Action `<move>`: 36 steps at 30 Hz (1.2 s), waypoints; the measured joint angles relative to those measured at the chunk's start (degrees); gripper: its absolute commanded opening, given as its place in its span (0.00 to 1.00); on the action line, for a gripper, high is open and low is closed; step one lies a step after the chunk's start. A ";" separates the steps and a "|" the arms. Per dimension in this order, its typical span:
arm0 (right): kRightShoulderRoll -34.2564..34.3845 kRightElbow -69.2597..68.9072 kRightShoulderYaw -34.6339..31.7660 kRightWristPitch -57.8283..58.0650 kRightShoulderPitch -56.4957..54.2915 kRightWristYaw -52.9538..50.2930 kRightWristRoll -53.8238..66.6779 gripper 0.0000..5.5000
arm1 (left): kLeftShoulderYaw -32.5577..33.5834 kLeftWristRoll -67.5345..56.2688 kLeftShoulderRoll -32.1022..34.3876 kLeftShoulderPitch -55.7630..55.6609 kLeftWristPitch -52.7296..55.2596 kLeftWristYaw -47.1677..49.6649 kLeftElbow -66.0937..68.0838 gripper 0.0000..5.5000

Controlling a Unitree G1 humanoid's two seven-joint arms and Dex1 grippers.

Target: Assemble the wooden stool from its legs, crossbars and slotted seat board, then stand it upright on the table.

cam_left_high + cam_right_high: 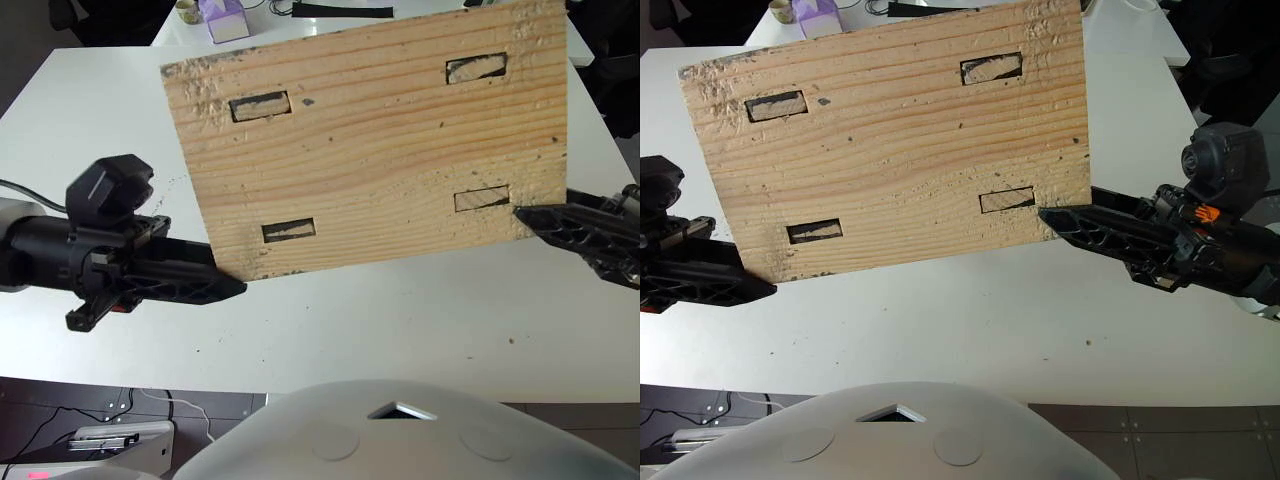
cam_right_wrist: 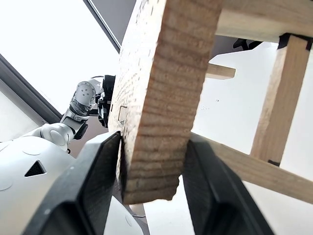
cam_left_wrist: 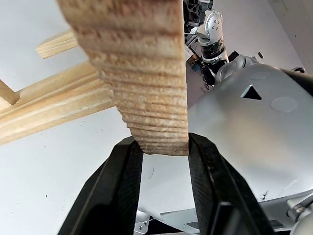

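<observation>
White table (image 1: 400, 320): seat board (image 1: 380, 140) tilted, gripped by L hand (image 1: 230, 288), R hand (image 1: 1050, 215).

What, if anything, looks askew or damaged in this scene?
The pale wooden slotted seat board is held slanted, its left side lower, clamped at its lower corners by the left gripper and right gripper. Its edges look rough and chipped.

No readable text, labels, numbers or signs anywhere; face of the seat board (image 1: 380, 150) bears plain wood grain only.
</observation>
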 measured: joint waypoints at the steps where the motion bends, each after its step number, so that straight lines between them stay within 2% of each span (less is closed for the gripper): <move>1: 0.00 0.08 0.22 -0.02 0.83 -0.01 0.17 0.37 | -1.98 -1.85 1.00 -1.55 0.84 1.25 0.96 0.25; 5: -0.52 0.03 -0.01 1.04 4.74 1.85 1.12 0.37 | -6.18 -8.58 5.07 -4.15 5.43 2.39 3.99 0.25; 9: -4.34 0.26 -0.45 5.45 8.62 5.35 1.30 0.37 | -9.21 -10.10 8.39 -4.89 9.15 -1.26 6.51 0.25; 13: -8.68 1.57 -0.96 8.68 8.49 10.48 1.24 0.37 | -12.41 -10.64 12.27 -5.46 11.14 -5.45 7.82 0.25; 16: -14.68 6.48 -0.05 14.16 5.37 14.31 1.49 0.37 | -15.99 -11.99 14.38 -5.73 11.19 -6.86 8.23 0.25; 20: -16.36 9.88 1.43 17.28 3.03 14.41 0.65 0.37 | -19.31 -12.68 14.98 -5.22 11.03 -7.17 8.83 0.25; 24: -14.62 11.09 9.02 16.16 -1.06 9.49 1.23 0.37 | -25.52 -13.54 10.93 -7.58 9.91 -1.93 10.64 0.25; 27: -8.94 9.97 11.47 11.30 -5.14 1.15 1.77 0.36 | -27.54 -13.95 6.38 -10.09 7.55 5.99 11.41 0.37; 32: -2.45 6.53 12.58 7.14 -8.30 -9.69 1.77 0.49 | -29.19 -14.04 -0.10 -14.33 6.29 16.40 13.94 0.50; 36: -1.19 6.87 13.25 8.65 -9.68 -11.13 1.77 0.60 | -29.05 -13.95 -2.79 -15.20 8.39 18.93 18.63 0.61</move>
